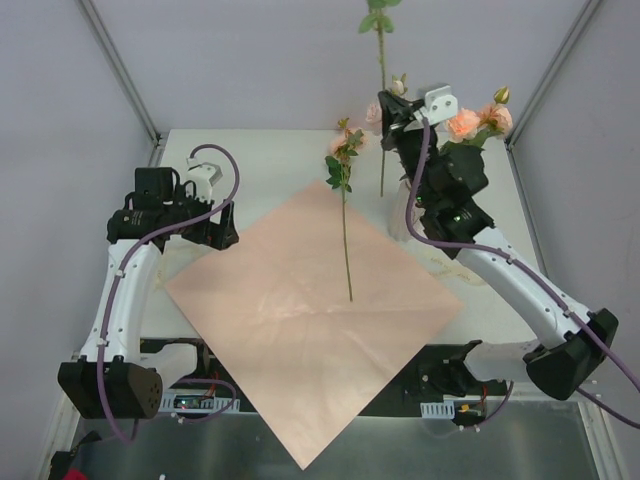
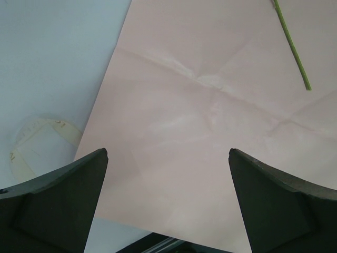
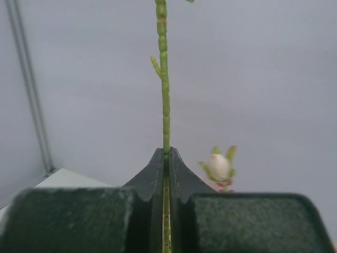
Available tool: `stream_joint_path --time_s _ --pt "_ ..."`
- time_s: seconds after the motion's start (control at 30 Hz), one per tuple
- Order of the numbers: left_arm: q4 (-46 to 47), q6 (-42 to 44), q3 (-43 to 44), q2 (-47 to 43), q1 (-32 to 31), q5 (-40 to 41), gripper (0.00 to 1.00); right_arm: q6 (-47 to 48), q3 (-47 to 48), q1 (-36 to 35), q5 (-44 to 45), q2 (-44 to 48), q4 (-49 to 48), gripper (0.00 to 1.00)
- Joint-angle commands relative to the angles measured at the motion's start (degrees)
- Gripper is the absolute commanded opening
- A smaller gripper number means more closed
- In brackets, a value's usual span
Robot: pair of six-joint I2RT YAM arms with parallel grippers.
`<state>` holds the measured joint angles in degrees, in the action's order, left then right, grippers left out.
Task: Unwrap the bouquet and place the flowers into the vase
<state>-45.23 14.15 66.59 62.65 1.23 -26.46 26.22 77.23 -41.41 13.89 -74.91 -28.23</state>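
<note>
Vertically, flower stem pinched in right pincer

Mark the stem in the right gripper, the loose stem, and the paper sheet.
held stem [image 3: 165, 79], right wrist view, mid-stalk.
loose stem [image 1: 347, 250], top view, bare lower stalk.
paper sheet [image 1: 300, 340], top view, bare centre.

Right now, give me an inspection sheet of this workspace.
Surface: white table, a round pale sticker mark on it.
Job's things: pink paper spread flat; one flower lying on it; blooms behind the right arm; vase largely hidden there.
Clutter: nothing seen.
Grippers: left gripper, jaws open and empty above the paper; right gripper, jaws shut on an upright stem.
Cables: purple cable along each arm.
Surroundings: grey walls, metal posts.
</note>
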Motion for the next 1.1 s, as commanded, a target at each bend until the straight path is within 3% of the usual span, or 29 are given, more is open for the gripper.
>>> stream_joint_path --time_s 0.0,0.33,0.67,1.07 --pt "0.5 0.3 1.2 0.5 0.6 -0.1 0.99 3.3 -4.4 5.5 1.0 6.2 -13.0 0.01" --pt "0.7 0.3 2.1 2.5 0.6 -0.3 0.99 2.2 -8.8 14.9 0.1 12.0 -16.2 0.01" --pt "0.8 0.1 3.1 4.0 0.6 -0.9 0.99 3.4 -11.1 17.3 0.7 8.6 -22.7 0.01" --pt "0.7 -0.1 4.6 4.4 0.6 -0.9 0.99 -1.7 -16.4 19.8 1.8 4.0 -28.9 0.01"
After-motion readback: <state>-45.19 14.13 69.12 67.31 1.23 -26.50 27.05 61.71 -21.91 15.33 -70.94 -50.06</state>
